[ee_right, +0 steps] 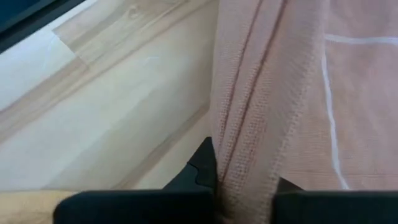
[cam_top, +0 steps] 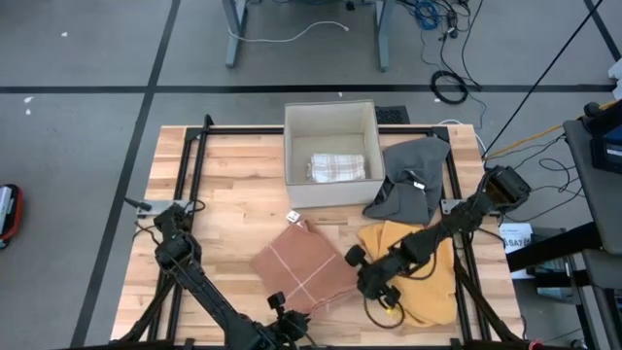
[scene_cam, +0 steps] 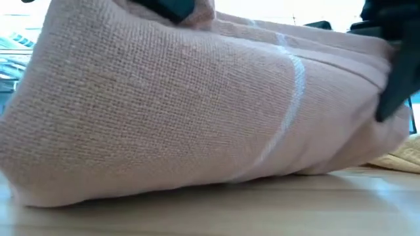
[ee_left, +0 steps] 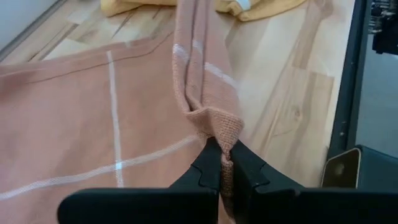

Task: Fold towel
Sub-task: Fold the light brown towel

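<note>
A salmon-pink towel (cam_top: 303,264) with thin white lines lies on the wooden table (cam_top: 233,185), its far part flat. In the low view the towel (scene_cam: 197,111) fills the picture, its near part raised. My left gripper (cam_top: 284,307) is at the towel's near corner, shut on it. My right gripper (cam_top: 364,280) is at the towel's right-hand corner, also shut on it. The left gripper (ee_left: 221,163) and the right gripper (ee_right: 244,186) both show pink cloth between their fingers. My left gripper pinches a bunched fold of the pink towel (ee_left: 219,127) between its two fingers, several layers together. The fingers slant down from the table's left side. The cloth runs away from the fingers as a raised ridge, and the rest lies flat on the table. My right gripper pinches a gathered edge of the pink towel (ee_right: 245,165), several layers stacked between the two fingers. The fingers slant down from the table's right side. The pinched part is lifted off the wood, and the cloth beyond it lies on the table.
A yellow cloth (cam_top: 420,277) lies crumpled under the right arm. A grey cloth (cam_top: 413,180) lies at the far right. A white box (cam_top: 328,115) at the far middle holds a folded checked towel (cam_top: 337,167). A black frame (cam_top: 185,175) borders the table.
</note>
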Action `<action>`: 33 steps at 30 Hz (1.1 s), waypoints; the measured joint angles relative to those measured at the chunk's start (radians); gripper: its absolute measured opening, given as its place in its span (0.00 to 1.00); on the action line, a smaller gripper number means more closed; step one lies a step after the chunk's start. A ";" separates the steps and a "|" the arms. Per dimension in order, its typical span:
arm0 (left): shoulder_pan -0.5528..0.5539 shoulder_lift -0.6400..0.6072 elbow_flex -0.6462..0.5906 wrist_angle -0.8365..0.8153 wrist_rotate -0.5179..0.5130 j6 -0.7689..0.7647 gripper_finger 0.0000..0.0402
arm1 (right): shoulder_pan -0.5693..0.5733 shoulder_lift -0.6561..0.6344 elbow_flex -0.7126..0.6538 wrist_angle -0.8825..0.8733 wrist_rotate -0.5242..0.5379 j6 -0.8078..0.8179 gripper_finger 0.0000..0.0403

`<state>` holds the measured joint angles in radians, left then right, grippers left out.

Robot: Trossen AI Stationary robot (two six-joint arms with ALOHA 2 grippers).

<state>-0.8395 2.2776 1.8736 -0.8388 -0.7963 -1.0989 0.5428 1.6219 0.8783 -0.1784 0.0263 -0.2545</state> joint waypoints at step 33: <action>-0.053 0.000 0.000 -0.203 -0.012 -0.294 0.03 | -0.183 0.208 0.380 -0.475 -0.209 -0.379 0.02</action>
<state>-0.8928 2.2776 1.8732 -1.0418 -0.8085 -1.3933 0.3603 1.8298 1.2579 -0.6529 -0.1830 -0.6334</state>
